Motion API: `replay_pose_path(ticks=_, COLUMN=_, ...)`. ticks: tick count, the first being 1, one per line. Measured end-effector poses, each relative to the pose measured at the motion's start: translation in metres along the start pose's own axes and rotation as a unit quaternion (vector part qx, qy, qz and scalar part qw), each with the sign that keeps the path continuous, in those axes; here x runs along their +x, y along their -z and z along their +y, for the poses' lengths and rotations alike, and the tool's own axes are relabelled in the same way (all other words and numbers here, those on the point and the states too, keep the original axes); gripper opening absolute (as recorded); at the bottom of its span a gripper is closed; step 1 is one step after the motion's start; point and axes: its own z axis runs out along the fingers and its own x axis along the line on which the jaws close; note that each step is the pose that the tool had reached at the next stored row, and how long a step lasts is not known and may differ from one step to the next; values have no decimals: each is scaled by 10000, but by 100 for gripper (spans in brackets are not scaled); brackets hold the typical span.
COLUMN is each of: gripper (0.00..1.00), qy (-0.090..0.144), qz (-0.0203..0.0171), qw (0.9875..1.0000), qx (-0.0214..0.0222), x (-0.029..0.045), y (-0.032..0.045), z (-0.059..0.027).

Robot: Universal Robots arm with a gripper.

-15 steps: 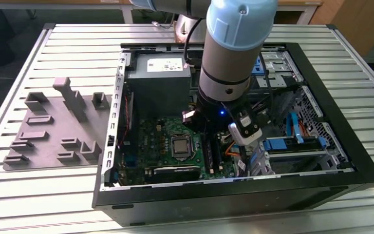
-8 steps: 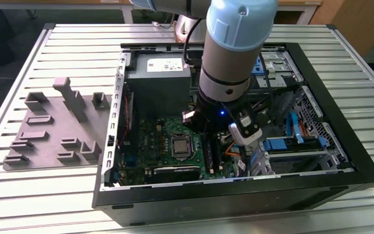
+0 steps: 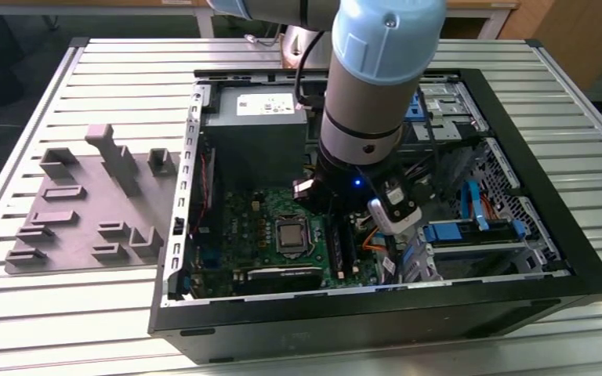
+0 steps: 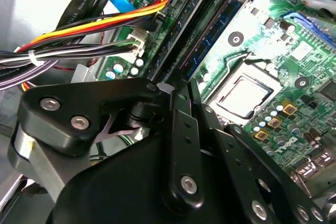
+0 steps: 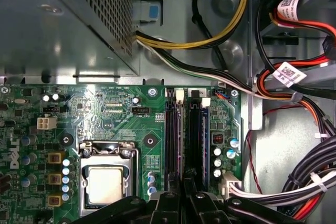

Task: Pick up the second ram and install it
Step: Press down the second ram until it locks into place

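A dark bluish-green ram (image 4: 215, 30) stands seated in one of the long black motherboard slots (image 5: 173, 140), and it shows again in the first wrist view (image 5: 204, 140). I cannot tell whether it is the second ram. My gripper (image 4: 188, 88) hangs low inside the computer case, its tips just over the near end of that stick and the slot beside it. The two black fingers (image 4: 178, 129) are pressed together, and I see nothing between them. The gripper (image 5: 184, 196) lines up with the slot rows. In the exterior view the arm (image 3: 369, 94) reaches down over the motherboard.
The grey moulded tray (image 3: 81, 204) lies outside the case at the exterior view's left. The processor socket (image 5: 105, 182) sits beside the slots. Cable bundles (image 4: 79, 35) crowd the other side. A power supply box (image 3: 257, 133) and the black case wall (image 3: 385, 313) hem in the arm.
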Motion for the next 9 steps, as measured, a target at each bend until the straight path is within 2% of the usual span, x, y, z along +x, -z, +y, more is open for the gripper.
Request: replay_pose_path(ticks=9, gripper=14, qy=0, qz=0, qw=10000, qx=-3, x=0, y=-18, z=-1)
